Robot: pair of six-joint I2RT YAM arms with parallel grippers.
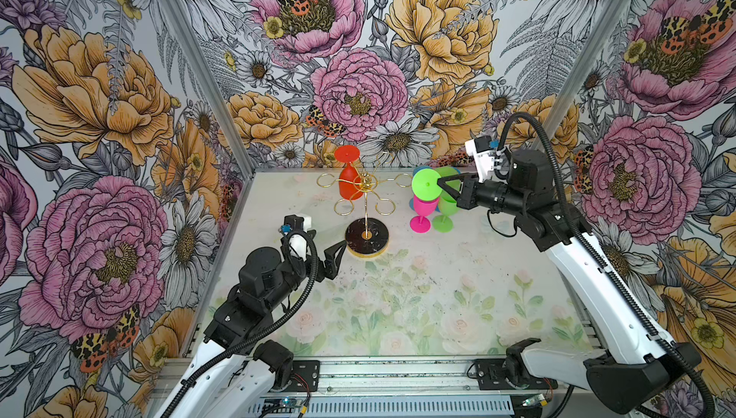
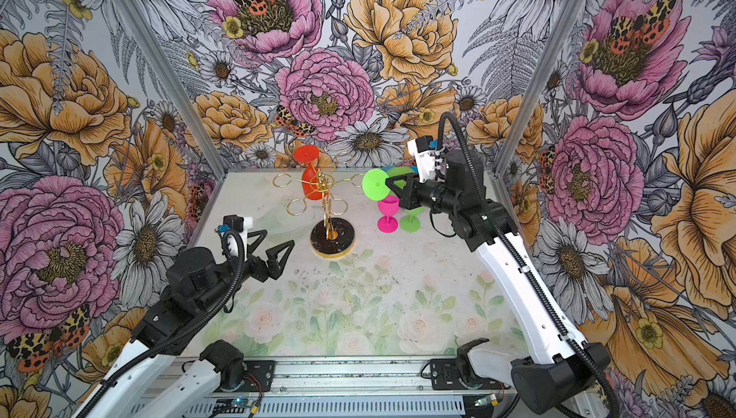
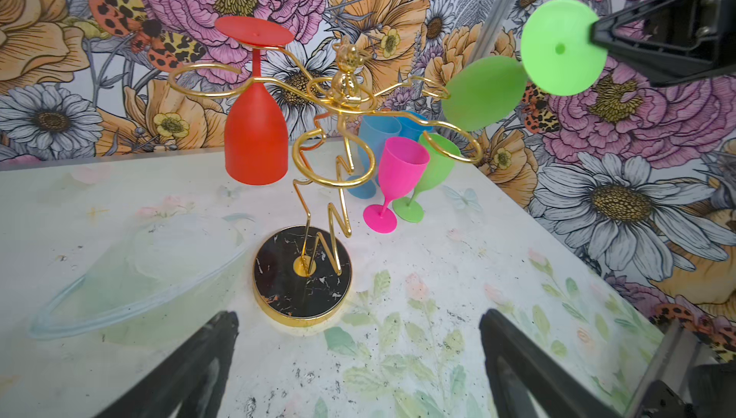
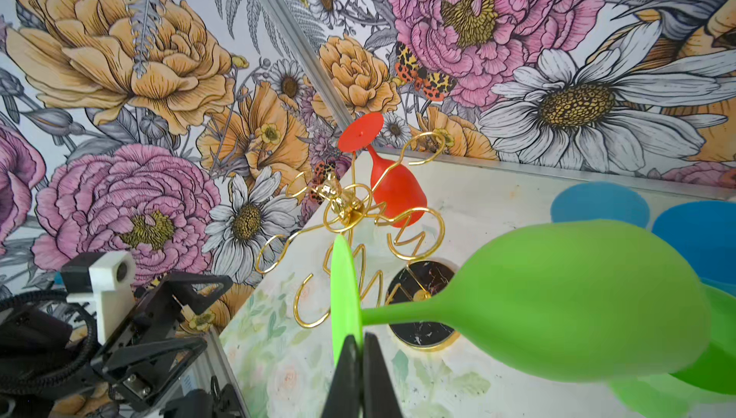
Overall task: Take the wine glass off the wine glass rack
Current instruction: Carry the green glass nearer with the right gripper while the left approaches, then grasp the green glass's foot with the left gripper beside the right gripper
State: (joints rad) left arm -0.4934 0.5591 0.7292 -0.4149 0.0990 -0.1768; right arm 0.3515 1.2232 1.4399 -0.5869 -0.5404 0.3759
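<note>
1. The green wine glass is held clear of the wine glass rack, to its right and above the surface. It is carried on its side, with the foot turned towards the rack and the bowl away from it.
2. The right fingers are clenched on the rim of the glass's flat foot, which is seen edge-on in the right wrist view. The foot is judged to be gripped because it is the part left exposed above the wire on a hung glass.
3. A red glass is hung upside down from a far-left loop. Its stem is passed through the wire and its foot is rested on top, so any glass there has to be slid out sideways.
4. The left fingers are spread wide with nothing between them. They are held well above the table, near the left of the rack's black base, probably so that the held glass can be taken.
5. A pink glass, a second green glass and blue glasses are stood upright at the far right, beneath the held glass. A handover to the left fingers is judged likelier than a set-down among them, so the held glass need not first be righted.
</note>
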